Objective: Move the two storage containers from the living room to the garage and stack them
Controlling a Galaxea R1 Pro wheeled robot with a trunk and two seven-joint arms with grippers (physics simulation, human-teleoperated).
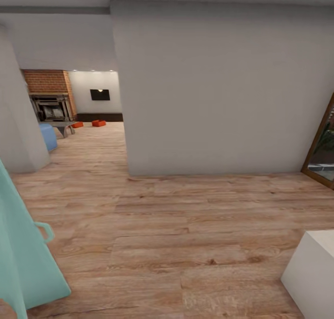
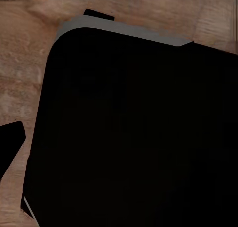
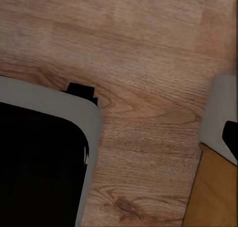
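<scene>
Task barely begun: both red boxes (image 1: 88, 123) sit on the living room wood floor (image 1: 185, 244) just beside the fireplace (image 1: 50, 106), far down the passage past the white wall (image 1: 218, 91). Nothing carried yet. Claw state: right open, cannot tell for the left arm.

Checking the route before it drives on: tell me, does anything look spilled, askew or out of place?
Nothing stands out. The two storage containers sit upright on the wood floor near the fireplace, nothing spilled.
</scene>
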